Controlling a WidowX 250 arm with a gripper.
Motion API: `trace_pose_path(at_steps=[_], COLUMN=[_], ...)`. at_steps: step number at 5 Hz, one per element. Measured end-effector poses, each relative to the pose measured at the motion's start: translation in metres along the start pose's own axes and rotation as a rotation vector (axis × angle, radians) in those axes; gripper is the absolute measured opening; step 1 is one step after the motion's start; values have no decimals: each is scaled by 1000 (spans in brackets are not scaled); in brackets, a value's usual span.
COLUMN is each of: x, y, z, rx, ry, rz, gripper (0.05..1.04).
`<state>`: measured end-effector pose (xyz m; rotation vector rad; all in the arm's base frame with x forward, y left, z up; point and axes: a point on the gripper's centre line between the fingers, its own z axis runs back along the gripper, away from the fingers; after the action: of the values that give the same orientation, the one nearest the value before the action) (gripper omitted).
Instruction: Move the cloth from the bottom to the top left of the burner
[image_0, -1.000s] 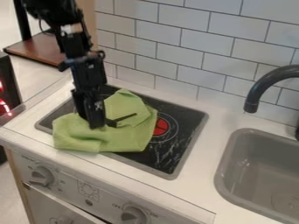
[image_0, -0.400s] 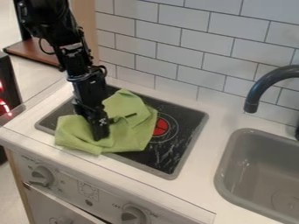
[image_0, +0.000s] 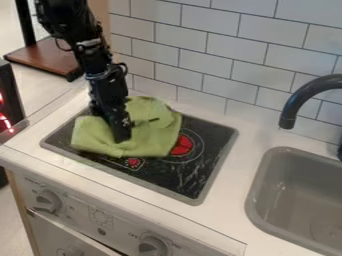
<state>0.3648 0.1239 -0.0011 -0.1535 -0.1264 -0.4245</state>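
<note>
Camera view: the green cloth (image_0: 150, 137) lies rumpled beneath and to both sides of the pincer (image_0: 122, 138), on the stovetop (image_0: 200, 167). Whether the pincer grips, I cannot tell. Likely light and limp; best pinched by a thick fold directly below it.

No full word legible. White flat control panel (image_0: 79, 207): small dark lettering (image_0: 31, 183) at 11 o'clock of the round grey left knob (image_0: 47, 201), more at 10 o'clock of the round grey right knob (image_0: 152, 246). Square line-drawn symbol (image_0: 101, 217) between knobs. Black glossy cooktop (image_0: 208, 162): framed red sign (image_0: 134, 162), toward 7 o'clock
</note>
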Motion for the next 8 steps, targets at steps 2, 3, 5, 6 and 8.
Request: trace_pose_path(at_steps=[2, 3, 5, 6, 8], x=[26, 25, 17, 22, 37], y=[33, 32, 25, 25, 19], z=[2, 2, 6, 18, 52], rx=[5, 3, -43, -61, -38], ry=[-16, -11, 48, 59, -37], rz=[82, 78, 45, 32, -39], gripper=[999, 999, 999, 999, 999])
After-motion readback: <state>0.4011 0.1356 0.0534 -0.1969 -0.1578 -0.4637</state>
